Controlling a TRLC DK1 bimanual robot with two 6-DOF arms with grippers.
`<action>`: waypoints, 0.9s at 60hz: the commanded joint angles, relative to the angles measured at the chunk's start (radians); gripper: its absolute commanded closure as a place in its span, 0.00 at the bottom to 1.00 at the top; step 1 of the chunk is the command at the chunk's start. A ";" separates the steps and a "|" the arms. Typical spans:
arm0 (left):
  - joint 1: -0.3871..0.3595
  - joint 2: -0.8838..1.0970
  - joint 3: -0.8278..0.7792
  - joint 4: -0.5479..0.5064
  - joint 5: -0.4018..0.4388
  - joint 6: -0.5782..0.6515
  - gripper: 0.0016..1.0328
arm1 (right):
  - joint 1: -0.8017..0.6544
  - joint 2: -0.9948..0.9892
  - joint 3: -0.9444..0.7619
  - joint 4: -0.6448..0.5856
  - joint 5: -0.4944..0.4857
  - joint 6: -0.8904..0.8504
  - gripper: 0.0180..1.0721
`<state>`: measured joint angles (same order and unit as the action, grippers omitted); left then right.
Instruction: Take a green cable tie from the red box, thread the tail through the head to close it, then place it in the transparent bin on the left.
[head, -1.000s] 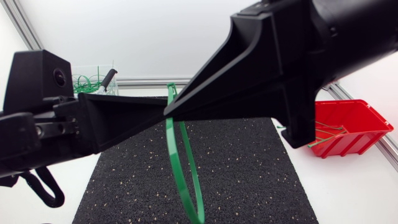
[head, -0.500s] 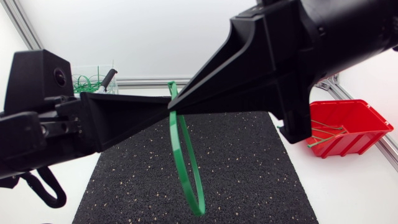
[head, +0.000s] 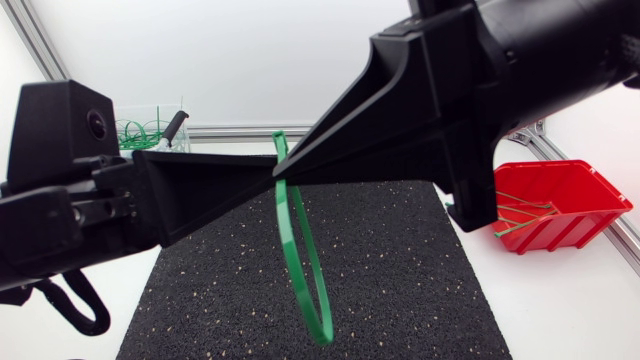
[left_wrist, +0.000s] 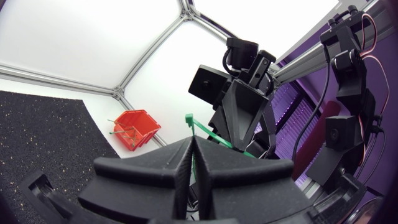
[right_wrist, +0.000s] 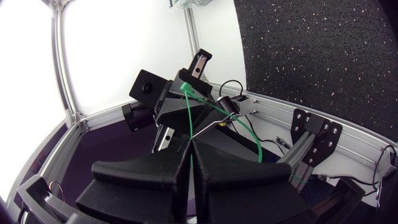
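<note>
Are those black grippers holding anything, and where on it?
Yes, one green cable tie: the left gripper and the right gripper both pinch it near its upper end, where they meet, and its loop hangs free below.

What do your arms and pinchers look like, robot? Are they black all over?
Mostly, yes! My left gripper and right gripper are matte black. Each has two broad, wedge-shaped fingers that narrow to a thin tip. Behind the left one sits a boxy black camera block with a round lens, and a looped black cable dangles below it.
</note>
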<state>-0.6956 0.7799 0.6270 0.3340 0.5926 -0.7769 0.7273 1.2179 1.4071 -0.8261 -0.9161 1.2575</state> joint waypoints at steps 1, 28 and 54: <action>-0.018 0.005 -0.012 0.010 -0.005 0.025 0.97 | -0.012 0.009 -0.025 0.015 -0.004 0.034 0.95; -0.122 -0.007 -0.006 -0.027 -0.151 0.151 0.97 | -0.042 0.002 -0.026 0.041 -0.013 0.065 0.95; -0.122 -0.044 0.011 -0.049 -0.183 0.165 0.97 | -0.072 -0.003 -0.049 0.039 -0.009 0.068 0.95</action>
<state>-0.8066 0.7601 0.6270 0.2806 0.4088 -0.6292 0.6716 1.2148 1.3815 -0.7853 -0.9390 1.2945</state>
